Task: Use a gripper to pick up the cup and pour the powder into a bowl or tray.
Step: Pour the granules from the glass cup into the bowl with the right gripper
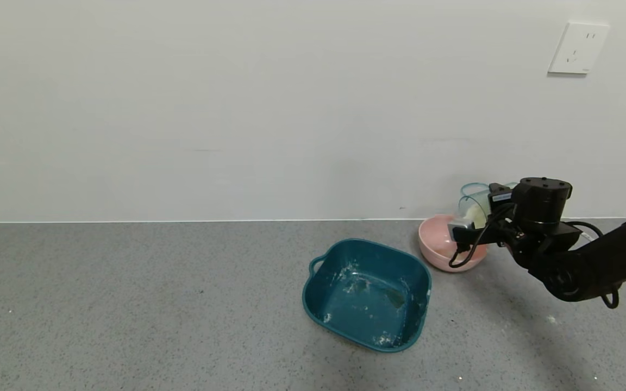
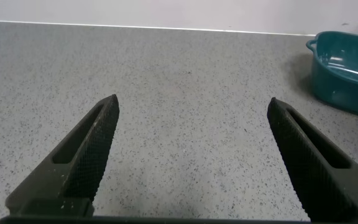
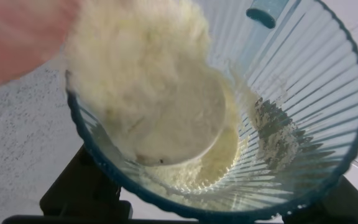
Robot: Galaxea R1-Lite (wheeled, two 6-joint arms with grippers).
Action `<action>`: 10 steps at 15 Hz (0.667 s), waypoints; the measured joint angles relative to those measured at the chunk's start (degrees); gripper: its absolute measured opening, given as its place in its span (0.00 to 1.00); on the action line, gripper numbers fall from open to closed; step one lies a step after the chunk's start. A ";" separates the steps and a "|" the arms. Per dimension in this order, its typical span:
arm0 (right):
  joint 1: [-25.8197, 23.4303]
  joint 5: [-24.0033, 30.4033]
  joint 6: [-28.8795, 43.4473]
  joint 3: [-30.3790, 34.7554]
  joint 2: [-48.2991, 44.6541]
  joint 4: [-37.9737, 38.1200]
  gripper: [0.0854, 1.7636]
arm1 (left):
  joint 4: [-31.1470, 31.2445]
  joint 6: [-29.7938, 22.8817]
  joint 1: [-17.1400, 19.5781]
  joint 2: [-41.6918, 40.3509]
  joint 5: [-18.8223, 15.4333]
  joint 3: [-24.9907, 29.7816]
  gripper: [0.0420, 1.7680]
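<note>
Above bowl (image 1: 443, 251): right pincer (image 1: 468, 225) pinching tilted cup (image 1: 473, 205) (powder (image 3: 148, 93) inside); left pincer (image 2: 191, 155) spread.

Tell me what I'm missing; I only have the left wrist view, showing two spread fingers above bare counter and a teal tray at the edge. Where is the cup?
Observer: The right gripper holds the cup, tipped over the pink bowl.
Operator: Is the powder coming out?
Observer: In the right wrist view the powder is heaped at the cup's lower rim, sliding toward the bowl.
Operator: And the tray, is it in use?
Observer: No. The teal tray sits apart from the bowl, on its left, with only white smears inside.
</note>
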 joint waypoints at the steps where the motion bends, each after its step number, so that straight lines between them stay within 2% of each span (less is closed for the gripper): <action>1: 0.07 0.05 0.00 -0.04 0.05 0.04 0.75 | 0.00 0.00 0.00 0.00 0.00 0.00 0.97; 5: -0.39 0.30 1.63 0.63 -0.37 0.11 0.75 | 0.00 0.00 0.00 0.00 0.00 0.00 0.97; 10: -0.01 0.29 14.73 6.11 -1.99 0.67 0.75 | 0.02 0.00 0.00 0.00 0.00 0.00 0.97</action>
